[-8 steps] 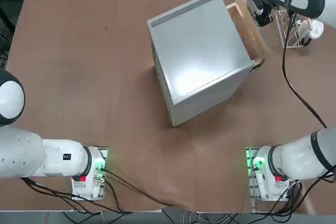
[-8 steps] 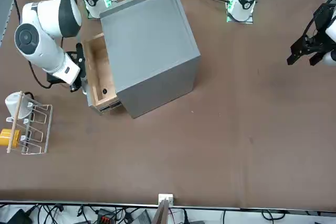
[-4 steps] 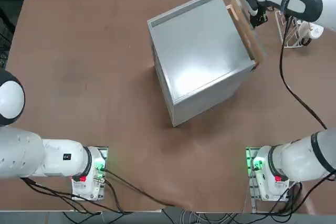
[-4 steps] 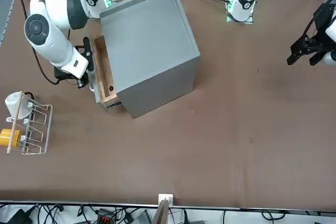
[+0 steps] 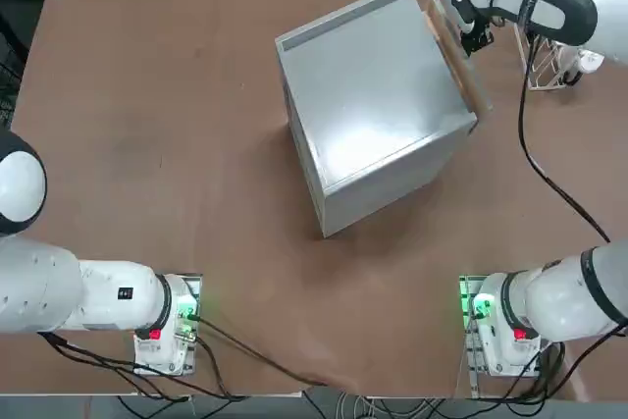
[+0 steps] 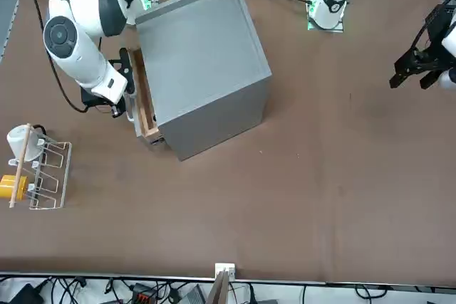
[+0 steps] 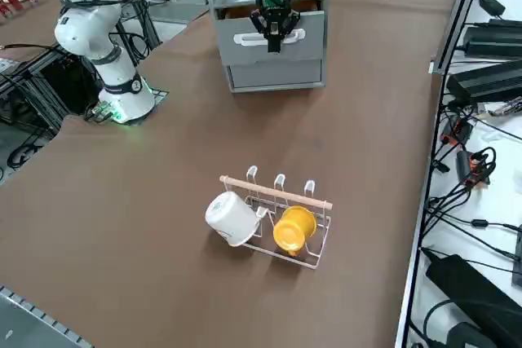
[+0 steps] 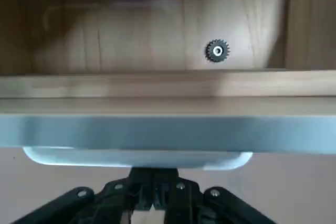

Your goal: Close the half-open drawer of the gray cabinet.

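The large boxy gray metal cabinet (image 5: 378, 110) with the smooth, slightly glossy top stands turned at an angle on the brown table (image 5: 147, 125), and everything here is placed against it. From its side facing the small white wire rack (image 6: 39, 176), the shallow light-wood box drawer (image 6: 144, 101) with tan plywood sides and a thin flat front panel stands out only a narrow way, a slim band of wood showing between panel and cabinet wall in the overhead view (image 5: 454, 51). The right gripper (image 7: 273, 28) is pressed up against the middle of that front panel (image 7: 269, 38), at the pale handle, on the side away from the cabinet; in the wrist view its two fingers (image 8: 152, 195) sit drawn together into one blunt tip and grip nothing. A small dark toothed gear (image 8: 217, 50) lies on the drawer's wooden floor, inside the cabinet's opening. By my judgement the drawer is light and stiff and ought to slide freely, though a box nearly as wide as the cabinet's side will likely skew and bind if pushed near one end. A straight push at the centre of the panel suits it better than any grasp. The cabinet looks heavy, yet a hard shove might still scoot it across the table, and the loose gear may roll.
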